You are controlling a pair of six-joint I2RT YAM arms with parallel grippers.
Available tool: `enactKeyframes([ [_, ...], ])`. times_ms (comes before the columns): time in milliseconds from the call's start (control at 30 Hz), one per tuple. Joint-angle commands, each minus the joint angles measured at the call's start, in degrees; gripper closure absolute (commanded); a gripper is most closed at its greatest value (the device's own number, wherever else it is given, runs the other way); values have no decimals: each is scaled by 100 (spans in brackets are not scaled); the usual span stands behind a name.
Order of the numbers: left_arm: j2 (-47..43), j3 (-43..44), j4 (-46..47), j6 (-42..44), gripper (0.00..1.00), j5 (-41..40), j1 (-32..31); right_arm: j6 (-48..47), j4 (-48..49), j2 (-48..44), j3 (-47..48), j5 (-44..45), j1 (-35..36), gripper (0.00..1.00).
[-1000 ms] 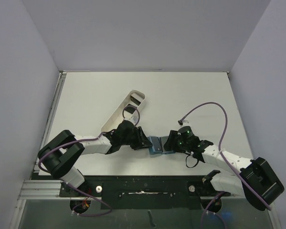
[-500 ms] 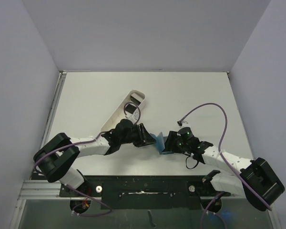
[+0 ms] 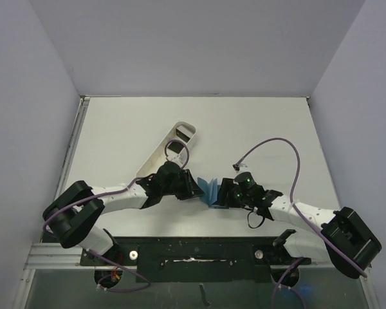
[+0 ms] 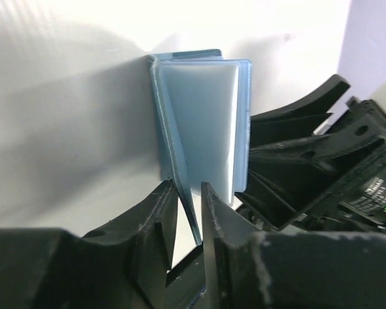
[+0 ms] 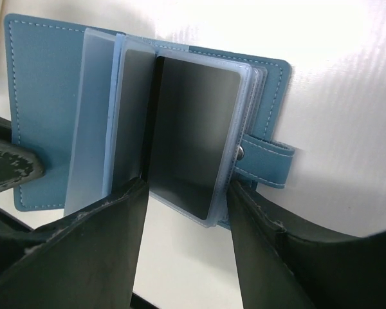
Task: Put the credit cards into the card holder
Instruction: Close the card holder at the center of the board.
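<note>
The teal-blue card holder [image 3: 210, 188] stands half open on the table between my two grippers. In the left wrist view its left cover [image 4: 170, 135] runs down between the fingers of my left gripper [image 4: 188, 187]. Those jaws are narrow, with a sliver of table still showing beside the cover. My right gripper [image 5: 186, 187] brackets the clear pocket stack, a finger touching each side. A dark credit card [image 5: 186, 135] sits inside the front pocket. The snap tab [image 5: 267, 161] sticks out at the right. From above, the left gripper [image 3: 194, 188] and right gripper [image 3: 222, 196] almost meet.
A long white oblong tray [image 3: 156, 161] lies slanted behind the left arm, with something dark in its far end. The right arm's purple cable [image 3: 273, 145] loops above the table. Grey walls enclose the table on three sides.
The card holder went from lying flat to standing folded up, its left cover raised. The left gripper's jaws narrowed around that cover. The right gripper shifted slightly left.
</note>
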Motion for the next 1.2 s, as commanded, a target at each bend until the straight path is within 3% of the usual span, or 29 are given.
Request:
enactKeyframes([
  [0,-480,389,-737,513,84,-504,-34,-78,-74,288,259,-104,196,47],
  [133,-792,475,-1337,721,100,-866,-34,-209,-45,428,428,-67,403,46],
  [567,-1269,239,-1927,966,100,-928,-4,-2963,-1275,409,1792,-236,508,41],
  [733,-1631,-135,-1808,740,100,-973,6,-5136,-1021,207,1852,-1001,512,40],
  [900,-1841,-249,-1948,655,100,-1121,35,-6587,-964,100,1701,-1241,504,39],
  [1167,-2324,-439,-2250,518,100,-1527,57,-7139,-1000,612,1569,-1718,470,43],
])
